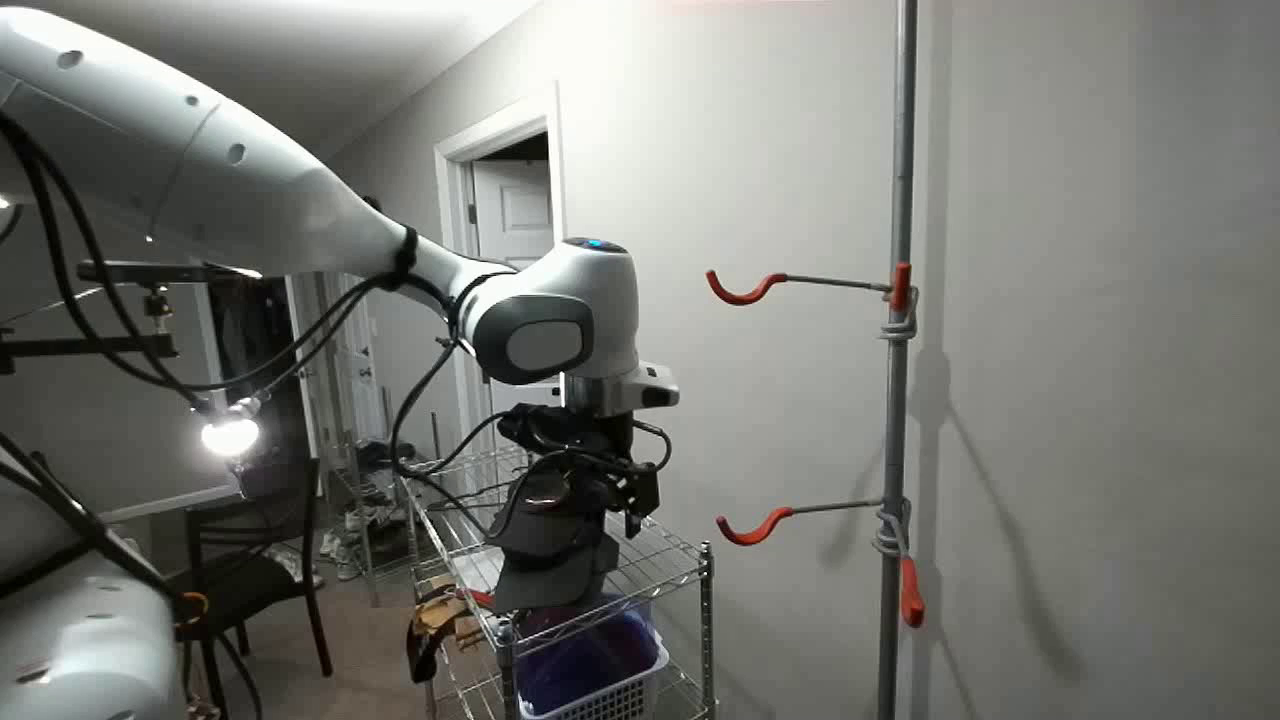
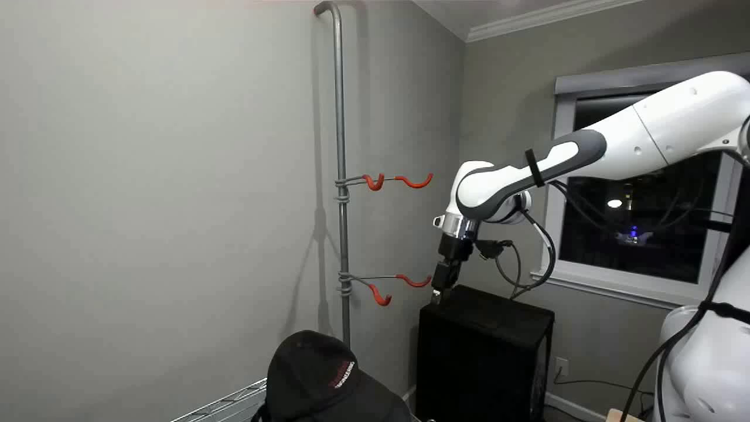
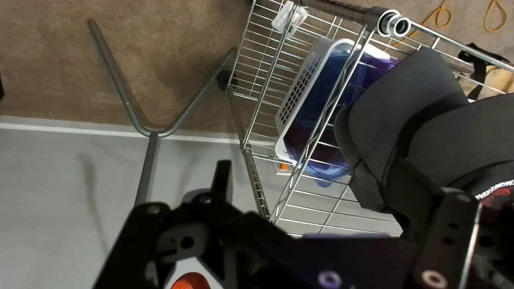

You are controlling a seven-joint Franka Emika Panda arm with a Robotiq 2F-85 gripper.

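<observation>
My gripper (image 1: pixel 617 508) points down above the wire rack, its jaws spread wide with nothing between them. In the wrist view one black finger (image 3: pixel 222 180) rises on the left. The opposite finger is hard to make out against dark cloth. Nearest to it are dark caps (image 3: pixel 405 108), overlapping one another on the rack's top shelf, brims outward. They show on the right of the wrist view. In an exterior view the caps (image 1: pixel 550 575) lie just beside and below the gripper, partly behind it; whether it touches them I cannot tell. Elsewhere a black cap (image 2: pixel 310 375) with red and white lettering shows.
Several red-tipped hooks (image 1: pixel 748 290) stick out from a grey pole (image 1: pixel 897 430) by the wall. A white basket (image 3: pixel 299 96) with blue and purple contents sits below the rack's top shelf (image 1: pixel 690 570). Also present are a black box (image 2: pixel 480 351) and a chair (image 1: pixel 250 590).
</observation>
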